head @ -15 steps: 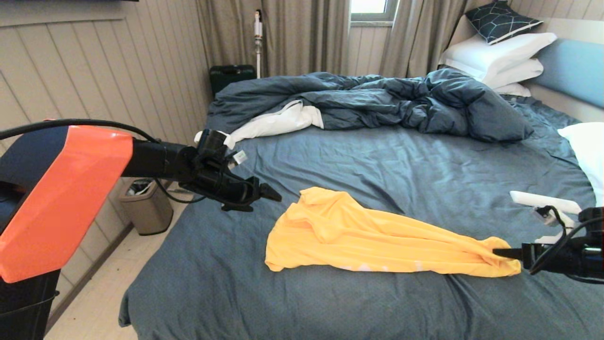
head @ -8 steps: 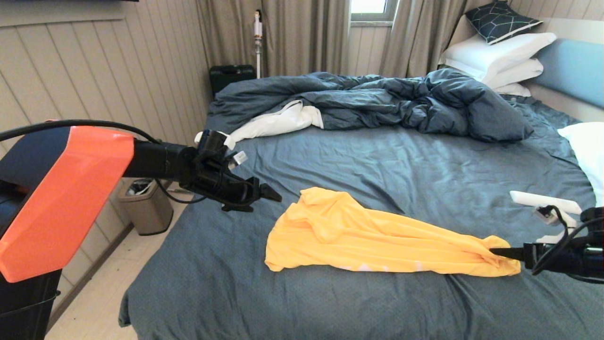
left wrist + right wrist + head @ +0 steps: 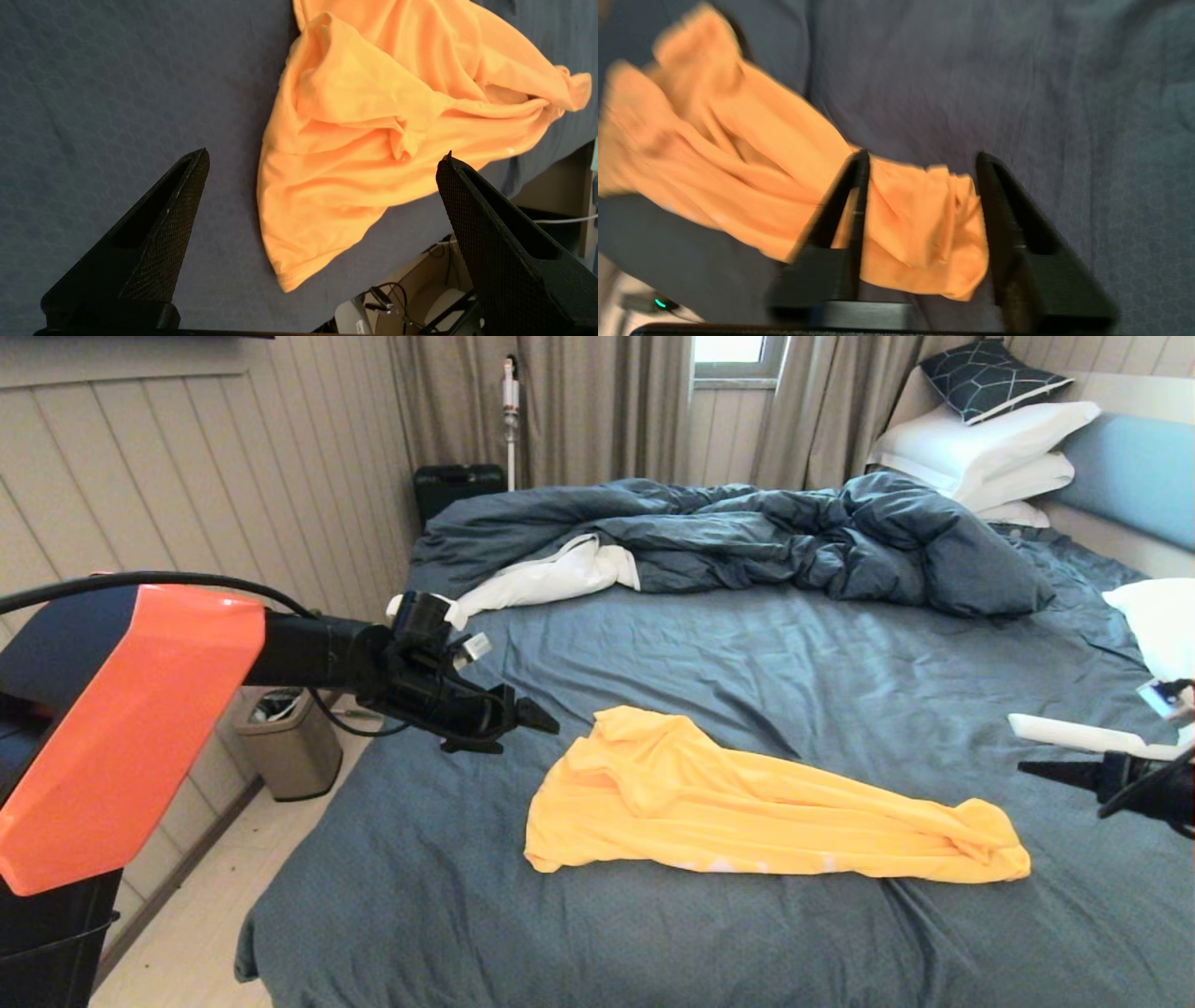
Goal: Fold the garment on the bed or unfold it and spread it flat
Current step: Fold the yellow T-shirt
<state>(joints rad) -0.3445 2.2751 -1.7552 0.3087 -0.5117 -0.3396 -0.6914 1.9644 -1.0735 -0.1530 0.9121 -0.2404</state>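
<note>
Right pincer (image 3: 1027, 767) now lifted off, spread; garment (image 3: 747, 807) a rumpled strip; left pincer (image 3: 546, 719) spread wide.

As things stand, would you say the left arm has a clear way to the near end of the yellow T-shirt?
Probably yes: the left gripper hangs open above the sheet, beside the T-shirt, with only bare bed in between.

right claw (image 3: 1027, 768): released garment (image 3: 747, 812), fingers parted | lifted clear, above bed (image 3: 653, 653)
</note>
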